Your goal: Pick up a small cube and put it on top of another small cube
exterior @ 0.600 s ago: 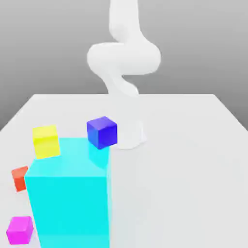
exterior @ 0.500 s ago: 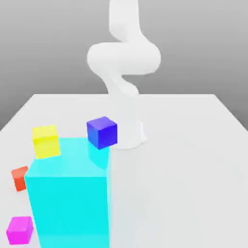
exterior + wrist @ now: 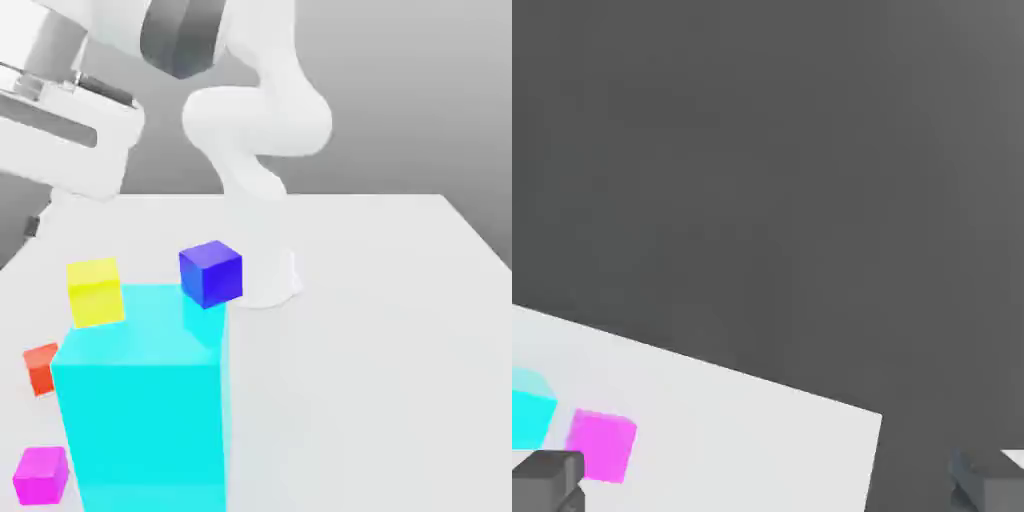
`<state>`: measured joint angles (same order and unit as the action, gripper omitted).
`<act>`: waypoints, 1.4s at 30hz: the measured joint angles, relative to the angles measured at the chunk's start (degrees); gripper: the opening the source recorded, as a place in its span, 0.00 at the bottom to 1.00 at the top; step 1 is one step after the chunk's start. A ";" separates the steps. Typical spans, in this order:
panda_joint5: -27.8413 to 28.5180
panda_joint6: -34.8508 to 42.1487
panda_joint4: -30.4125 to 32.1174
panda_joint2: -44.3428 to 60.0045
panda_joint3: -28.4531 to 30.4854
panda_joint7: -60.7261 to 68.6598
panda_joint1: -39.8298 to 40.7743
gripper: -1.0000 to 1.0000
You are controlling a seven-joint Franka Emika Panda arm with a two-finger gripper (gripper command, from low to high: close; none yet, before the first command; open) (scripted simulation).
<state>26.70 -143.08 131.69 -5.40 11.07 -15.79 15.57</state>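
The gripper [image 3: 767, 480] hung wide and empty, high above the table [image 3: 400, 330]; the magenta cube [image 3: 41, 367] lay low at eight o'clock, beside the cyan block [image 3: 140, 400].

The small cube [image 3: 41, 366] sits on the table [image 3: 400, 330], seemingly just beside the big block [image 3: 140, 400], on the exterior view's left.

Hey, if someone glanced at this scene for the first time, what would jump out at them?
The big cyan block dominates the front of the exterior view's left. Small cubes sit on and beside it: yellow cube and blue cube on top, red-orange cube and magenta cube at its left. The white arm looms overhead, its end effector open.
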 joint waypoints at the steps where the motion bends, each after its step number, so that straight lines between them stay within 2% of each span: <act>1: 0.38 -0.86 0.15 2.08 0.80 2.12 1.43 0.50; 4: 0.55 -3.73 0.84 8.33 2.38 8.45 5.30 0.50; 6: -2.97 -6.21 2.92 11.47 2.67 7.72 7.33 0.50; 22: -34.15 -17.15 20.16 14.09 7.27 -29.72 13.27 0.50; 27: -42.68 -24.23 18.96 22.88 0.97 -25.85 18.97 0.50; 28: -44.01 -25.79 18.53 24.80 -0.85 -24.85 20.51 0.00; 35: -44.11 -26.15 18.45 25.23 -1.38 -24.82 21.02 0.00; 39: -37.97 -20.93 20.03 18.34 3.32 -29.49 17.68 0.00; 42: -31.99 -16.23 20.50 12.59 4.28 -33.54 16.04 0.00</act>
<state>-5.29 -159.31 152.19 7.18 15.35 -49.33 31.61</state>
